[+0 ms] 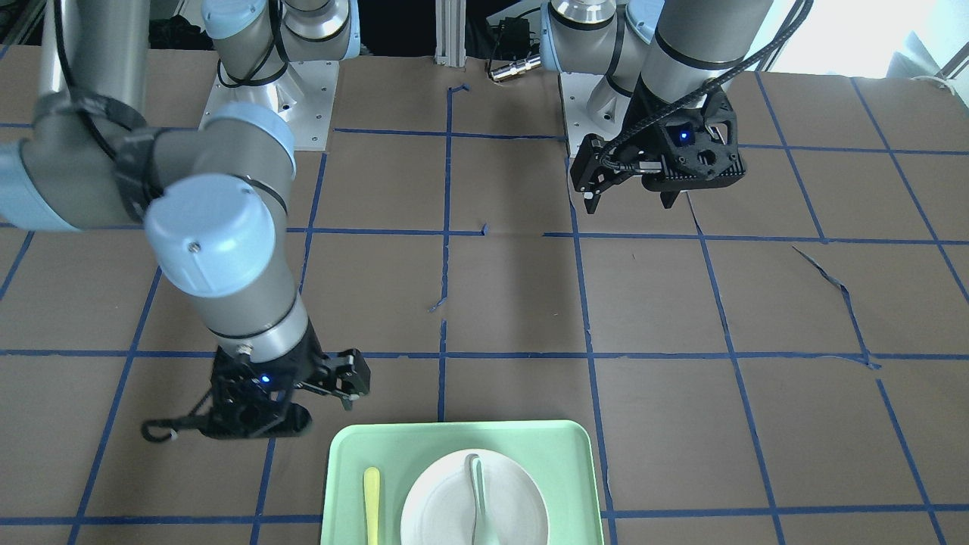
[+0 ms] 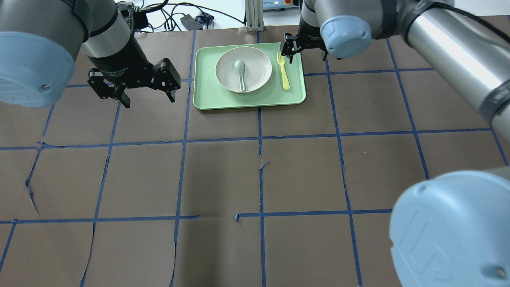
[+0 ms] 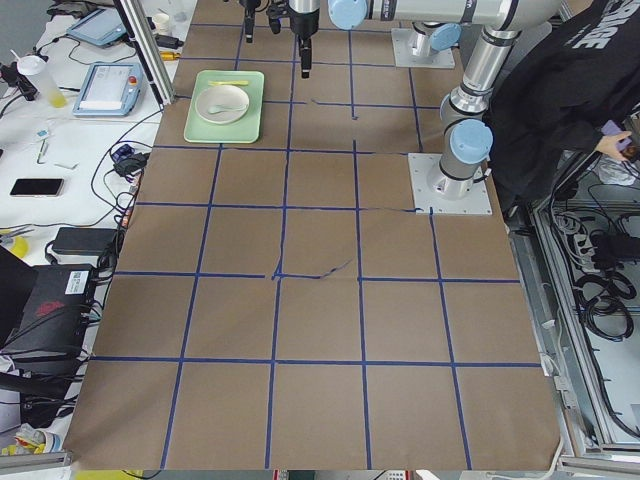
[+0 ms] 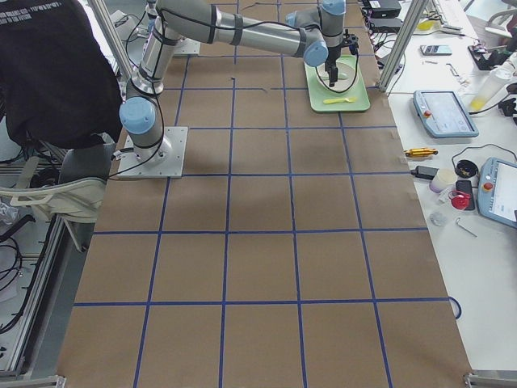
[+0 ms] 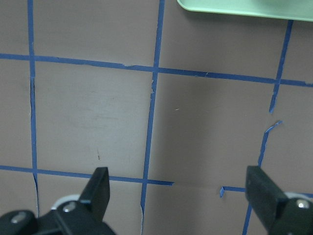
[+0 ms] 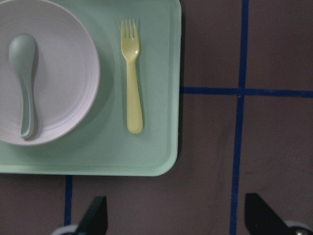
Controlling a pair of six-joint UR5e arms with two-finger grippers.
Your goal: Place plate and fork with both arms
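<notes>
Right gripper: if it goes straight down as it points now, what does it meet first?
Probably the table paper beside the tray, not the fork; the right gripper hangs open off the tray's edge, though depth is unclear.

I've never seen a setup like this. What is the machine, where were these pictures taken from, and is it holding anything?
This is a robot: two jointed arms bolted to a table marked with blue tape lines. Each arm ends in a two-finger gripper. Four pictures come from fixed cameras: one facing the robot, one over its shoulders, one at each end of the table. The other two come from cameras on the wrists, looking down. On the table lies a green tray; on it sits a plate with a spoon in it, and a yellow fork beside the plate. The left gripper hangs open over bare table beside the tray; the right gripper, also open, hangs by the tray's corner near the fork. Neither holds anything.
</notes>
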